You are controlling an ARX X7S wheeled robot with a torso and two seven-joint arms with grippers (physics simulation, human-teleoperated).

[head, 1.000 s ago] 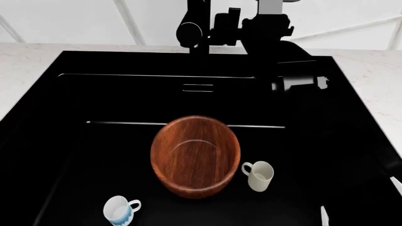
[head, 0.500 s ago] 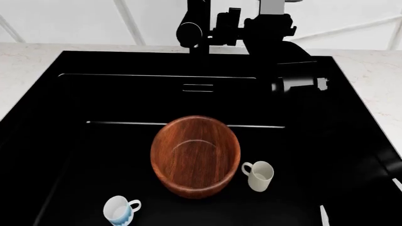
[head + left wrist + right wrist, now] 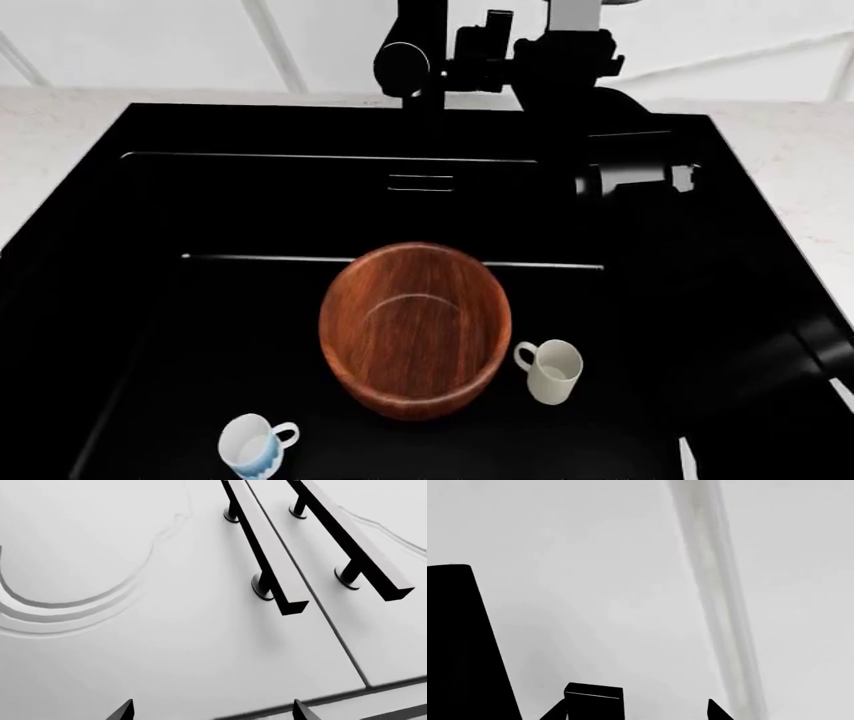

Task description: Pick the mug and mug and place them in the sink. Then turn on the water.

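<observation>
Both mugs stand inside the black sink [image 3: 160,130]. The white mug with the blue pattern [image 3: 254,445] is at the near left, and the plain cream mug [image 3: 551,372] is right of the wooden bowl. My right gripper [image 3: 483,50] is raised at the black tap [image 3: 404,65] behind the basin. In the right wrist view the right gripper [image 3: 634,711] is open, with a black block of the tap [image 3: 594,702] between its tips, close to one finger. My left gripper [image 3: 212,712] is open and holds nothing. It faces white cabinet doors and is out of the head view.
A brown wooden bowl [image 3: 415,328] fills the middle of the sink floor. Pale speckled counter [image 3: 54,120] surrounds the basin, with white wall tiles behind. Two black bar handles [image 3: 267,550] are mounted on the cabinet doors in the left wrist view. My right arm [image 3: 627,175] crosses the basin's back right.
The head view has shifted a little, so the whole scene sits slightly higher. My right gripper has moved slightly at the tap. Mugs and bowl have not moved.
</observation>
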